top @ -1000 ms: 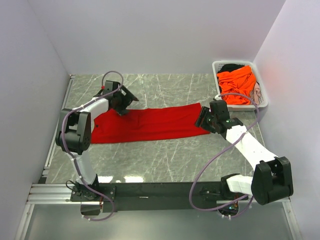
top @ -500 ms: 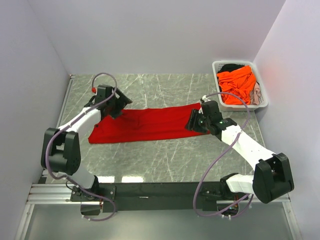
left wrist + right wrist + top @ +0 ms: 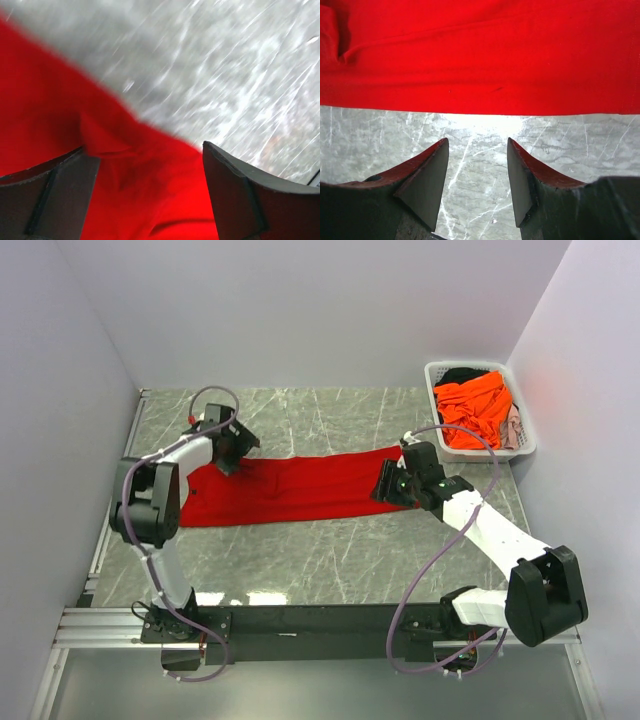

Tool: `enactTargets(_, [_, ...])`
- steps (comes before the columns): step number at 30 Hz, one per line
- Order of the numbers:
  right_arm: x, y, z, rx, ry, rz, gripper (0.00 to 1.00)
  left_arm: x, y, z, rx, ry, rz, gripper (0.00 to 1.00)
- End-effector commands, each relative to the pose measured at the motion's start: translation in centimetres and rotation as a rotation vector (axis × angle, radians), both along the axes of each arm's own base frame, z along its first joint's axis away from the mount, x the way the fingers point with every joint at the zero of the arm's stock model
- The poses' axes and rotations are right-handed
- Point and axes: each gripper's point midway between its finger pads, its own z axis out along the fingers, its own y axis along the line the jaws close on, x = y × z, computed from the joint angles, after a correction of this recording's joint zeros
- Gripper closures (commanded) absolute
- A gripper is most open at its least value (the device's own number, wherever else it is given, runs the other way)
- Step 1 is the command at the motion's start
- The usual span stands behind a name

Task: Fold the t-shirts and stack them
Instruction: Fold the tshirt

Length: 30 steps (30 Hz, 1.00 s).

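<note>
A bright red t-shirt lies flat on the marble table as a long strip running left to right. My left gripper is low over its far left corner. In the left wrist view it is wide open, with wrinkled red cloth below the jaws. My right gripper is at the shirt's right end. In the right wrist view it is open over bare marble, with the shirt's straight edge just ahead of the fingertips. An orange t-shirt, a dark one and a pale one fill the basket.
The white slotted basket stands at the far right corner of the table, beside the right wall. White walls close in the left, back and right. A black rail carrying both arm bases runs along the near edge.
My right gripper moved left to the shirt's right end and narrowed a little, then held still. My left arm swung its elbow out and back; its gripper stays at the shirt's far left corner.
</note>
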Motion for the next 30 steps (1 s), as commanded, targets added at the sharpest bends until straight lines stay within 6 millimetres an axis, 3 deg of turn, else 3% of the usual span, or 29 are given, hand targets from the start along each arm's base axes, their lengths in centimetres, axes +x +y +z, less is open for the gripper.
enactTargets(1, [1.0,0.3,1.3,-0.007,-0.04,0.012,0.43,4.3,0.0,3.0,0.032,-0.109,-0.035,0.13])
enactTargets(4, [1.3,0.6,1.2,-0.001,-0.038,0.016,0.43,6.1,-0.1,3.6,0.055,-0.131,-0.073,0.13])
enactTargets(8, [1.5,1.9,1.6,0.045,-0.031,0.055,0.44,5.9,1.3,4.3,0.085,-0.138,-0.072,0.12])
enactTargets(12, [1.9,3.2,1.8,0.094,-0.025,0.079,0.47,2.6,3.8,6.2,0.127,-0.165,-0.023,0.11])
enactTargets(14, [2.4,3.6,1.6,0.11,-0.018,0.077,0.49,-0.3,4.7,7.1,0.16,-0.163,-0.009,0.11])
enactTargets(15, [2.7,3.9,1.6,0.122,-0.015,0.068,0.5,-1.3,5.2,8.5,0.173,-0.192,0.006,0.11])
enactTargets(16, [2.9,3.9,1.1,0.121,0.0,0.062,0.52,-3.0,5.6,7.2,0.183,-0.154,0.007,0.12])
enactTargets(22, [4.1,4.5,-0.8,0.122,0.051,0.038,0.55,-9.0,7.4,4.5,0.234,-0.094,0.025,0.18])
enactTargets(24, [4.7,4.0,-1.7,0.105,0.064,0.002,0.56,-9.8,8.3,3.5,0.227,-0.072,0.043,0.19])
enactTargets(27, [5.3,2.8,-4.3,0.093,0.13,-0.06,0.56,-11.7,9.8,0.0,0.215,0.011,0.069,0.2])
enactTargets(30, [5.2,1.4,-6.1,0.065,0.199,-0.118,0.57,-12.4,10.8,-2.4,0.152,0.085,0.111,0.2])
